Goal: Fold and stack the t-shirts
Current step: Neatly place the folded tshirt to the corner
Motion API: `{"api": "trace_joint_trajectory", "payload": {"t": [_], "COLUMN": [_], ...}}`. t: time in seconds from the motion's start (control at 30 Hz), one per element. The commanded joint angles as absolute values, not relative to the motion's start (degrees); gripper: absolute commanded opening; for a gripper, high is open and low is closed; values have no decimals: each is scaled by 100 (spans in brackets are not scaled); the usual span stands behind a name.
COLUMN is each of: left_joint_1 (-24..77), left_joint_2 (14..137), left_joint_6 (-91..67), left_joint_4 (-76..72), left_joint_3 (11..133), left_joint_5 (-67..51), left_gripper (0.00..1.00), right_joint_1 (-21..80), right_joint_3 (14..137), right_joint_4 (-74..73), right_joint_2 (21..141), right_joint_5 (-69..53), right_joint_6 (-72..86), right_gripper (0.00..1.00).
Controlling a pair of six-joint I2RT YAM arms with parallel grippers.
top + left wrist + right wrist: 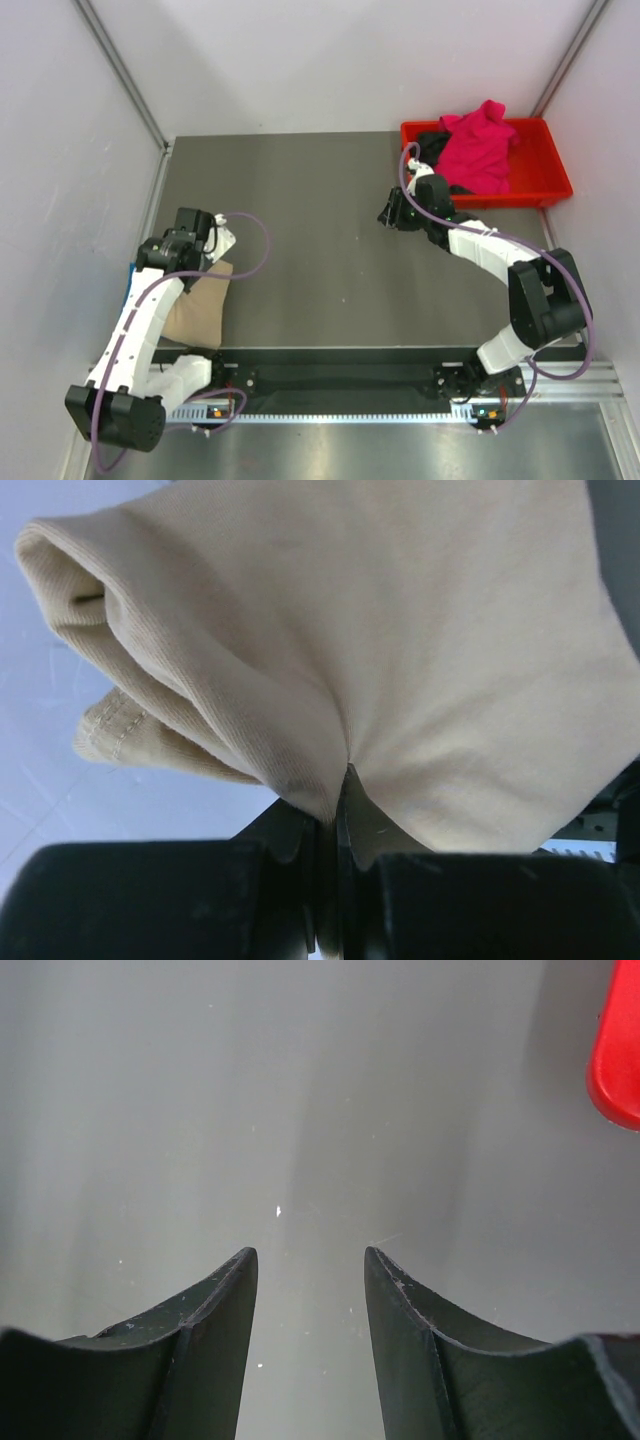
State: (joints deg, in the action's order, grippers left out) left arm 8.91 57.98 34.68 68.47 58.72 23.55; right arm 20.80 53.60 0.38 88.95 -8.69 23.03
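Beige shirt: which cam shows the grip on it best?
Left wrist: the beige shirt fills the frame, pinched in the shut left gripper. Top view shows only a small patch of it. Right wrist shows none, just table and a red tray corner.

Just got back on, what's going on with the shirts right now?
The left tool is shut on a bunched fold of the beige shirt, at the left side of the table. The right tool is open and holds nothing, hanging over bare table next to the red tray. The pink shirt and the black shirt lie crumpled in that tray, not yet folded.
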Motion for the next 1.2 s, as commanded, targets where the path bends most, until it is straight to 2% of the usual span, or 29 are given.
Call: {"api": "trace_joint_trajectory", "payload": {"t": [0.0,0.23,0.83,1.0,1.03,1.1,1.17], "left_joint_1": [782,107,-1624,-1925,-1960,-2047,-2188], "left_joint_2": [5625,5704,6820,7224,7286,7427,7479], "left_joint_6": [3515,3893,4473,4430,4438,4500,4666], "left_joint_4": [6733,5899,3728,3560,3525,3236,2693], "left_joint_3": [5986,5468,4623,4597,4562,4457,4298], "left_joint_5": [3119,3339,2910,2549,2610,2741,3066], "left_gripper": [0,0,0,0,4,30,65], "right_joint_1": [1995,1986,1811,1802,1802,1793,1793], "right_joint_3": [5414,5467,5599,5660,5669,5660,5669], "right_joint_4": [97,97,79,27,18,9,9], "right_joint_2": [8701,8727,8991,9018,9009,8991,8983], "right_joint_5": [-896,-993,-1327,-1336,-1336,-1345,-1336], "right_joint_6": [2145,2030,1854,1854,1854,1863,1863], "right_gripper": [48,48,48,48,48,48,48]}}
